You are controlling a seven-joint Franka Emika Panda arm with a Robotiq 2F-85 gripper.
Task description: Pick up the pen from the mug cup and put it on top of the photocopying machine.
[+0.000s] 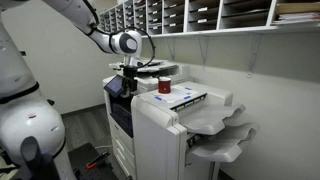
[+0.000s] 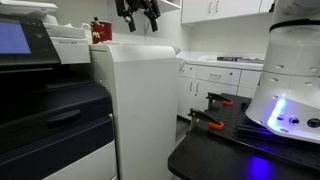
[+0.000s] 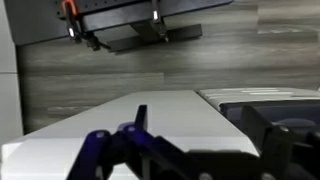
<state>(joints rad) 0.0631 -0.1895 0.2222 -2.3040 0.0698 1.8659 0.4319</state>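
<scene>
Closest to the wrist camera are the dark fingers (image 3: 100, 150), set wide apart at 6 o'clock with nothing showing between them. In an exterior view the gripper (image 2: 138, 18) hangs the same way, spread and empty, above the machine.

The pen is too slim to pick out with any certainty. With the jaws empty, I judge it to be standing in the mug cup (image 2: 100, 30), which sits at about 8 o'clock from the gripper there. In an exterior view the mug cup (image 1: 165, 86) lies at 4 o'clock from the gripper. It is a small red cylinder, upright on the top of the photocopying machine (image 1: 160, 125). That keeps a pen standing upright, so the open fingers can come down from above. The gripper is near the mug but not over it, so the pick looks not yet made.

The machine's top is flat, white and mostly bare in the wrist view, a fair place to lay a pen down, though a round one may roll. Its control screen (image 2: 15, 40) is at 9 o'clock.

Around it is an office room. There are mail-slot shelves (image 1: 200, 15) at 12 o'clock, white cabinets (image 2: 220, 10), wood-look flooring (image 3: 80, 85), and a black table (image 2: 230, 155) carrying the robot's white base (image 2: 290, 70).
</scene>
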